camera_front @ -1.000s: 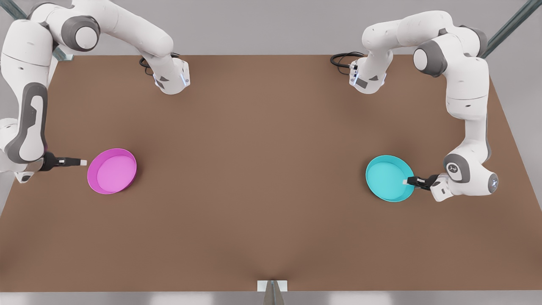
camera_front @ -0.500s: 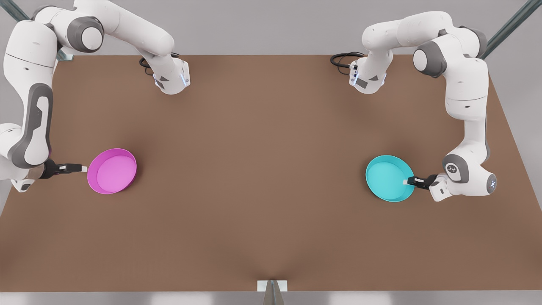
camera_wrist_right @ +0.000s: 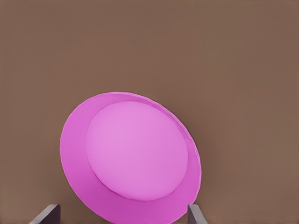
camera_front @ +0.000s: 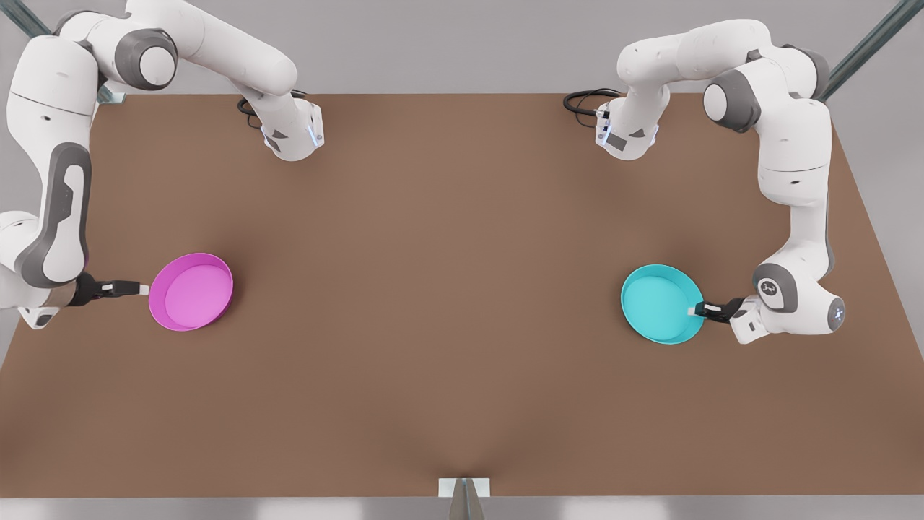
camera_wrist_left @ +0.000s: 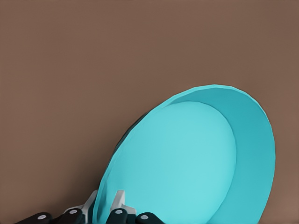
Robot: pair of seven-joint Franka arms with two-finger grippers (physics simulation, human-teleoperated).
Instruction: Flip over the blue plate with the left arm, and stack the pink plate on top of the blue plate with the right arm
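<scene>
Right gripper (camera_front: pixel 143 289), at nine o'clock in the front view, sits low at the outer rim of the pink plate (camera_front: pixel 191 291), its tip just at the edge; in the right wrist view its two fingers (camera_wrist_right: pixel 46 213) stand wide apart with the pink plate between and ahead of them, holding nothing. That plate lies flat, open side up, on the brown table (camera_front: pixel 447 325), with the gripper at its nine o'clock side. Across at three o'clock in the front view, the left gripper (camera_front: pixel 694 310) is closed on the rim of the blue plate (camera_front: pixel 660 303), fingers pinching the wall from inside and outside at the plate's four o'clock edge. In the left wrist view the blue plate looks tilted, its held edge apparently raised. My worry is that a thin rim pinch may slip as the plate turns, so it drops or skids instead of flipping. The open right gripper could also nudge the pink plate away if it closes off the rim.
</scene>
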